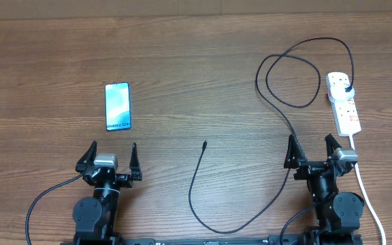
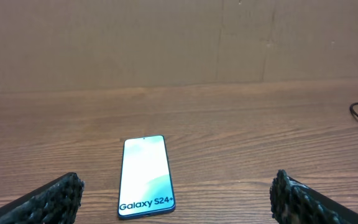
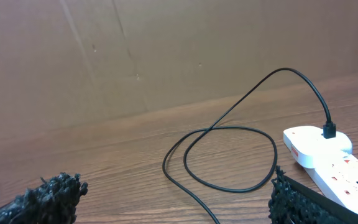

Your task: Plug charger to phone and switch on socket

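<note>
Resting phone [image 1: 118, 107]: left half of table [image 1: 196, 41], long axis near-to-far, text end toward near edge.
charger [image 1: 348, 88]: plug in socket [image 1: 349, 120] by right edge; tip mid-table, pointing far.
left claw [image 1: 113, 146]: spread wide, empty.
right claw [image 1: 310, 139]: spread wide, empty.

phone [image 1: 118, 107]: light blue screen | charger [image 1: 203, 178]: black | socket [image 1: 344, 103]: white, red markings | table [image 1: 196, 61]: brown woodgrain
</note>
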